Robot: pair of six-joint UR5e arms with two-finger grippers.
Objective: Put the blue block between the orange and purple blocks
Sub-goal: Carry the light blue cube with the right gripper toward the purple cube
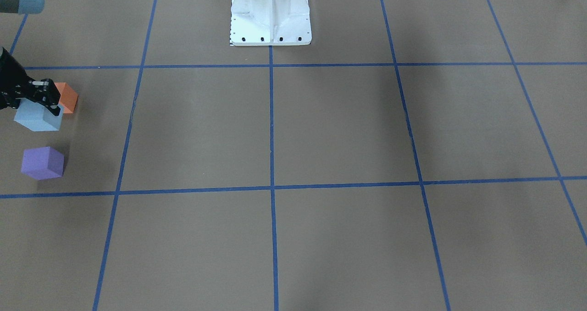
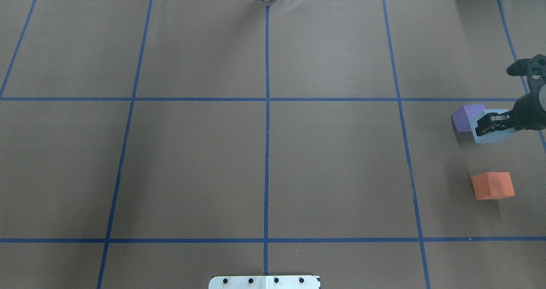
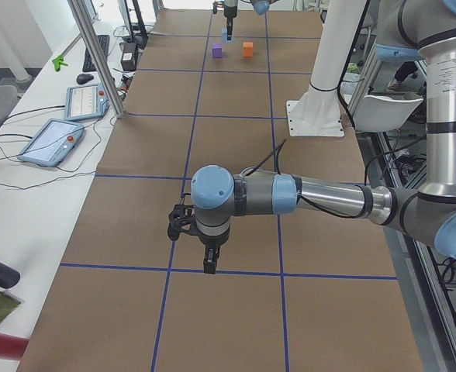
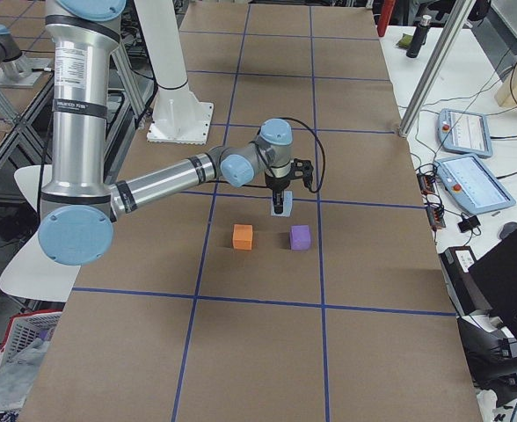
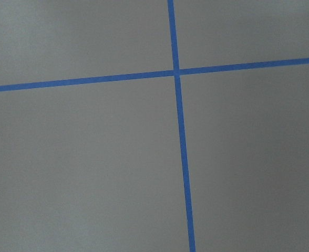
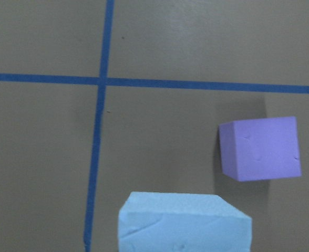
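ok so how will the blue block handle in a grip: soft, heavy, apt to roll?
Probably soft and light: the blue block has a matte face with small dents and creases, like foam. Unlikely to roll: flat faces, square edges. The matte surface should resist slipping in the right gripper.

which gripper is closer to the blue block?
Right. The right gripper is clamped on the blue block; the left gripper hangs far off near the table's other end.
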